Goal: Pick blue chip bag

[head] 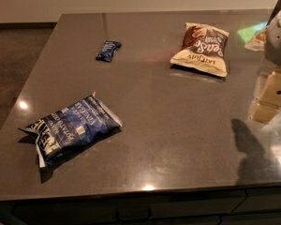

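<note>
Hand (270, 101) at right edge, opening indiscernible; blue chip bag (72, 128) diagonal, white-edged end near-left, other far-right.

You see a brown and cream chip bag (201, 48) with white lettering on a glossy dark grey countertop (178, 139). Well to the front left of that bag, the blue chip bag (72, 125) is dark blue with white lettering and a white edge. Well behind that bag, a small packet (108, 50) is dark blue. To its right, the gripper (270, 102) is cream under grey.
</note>
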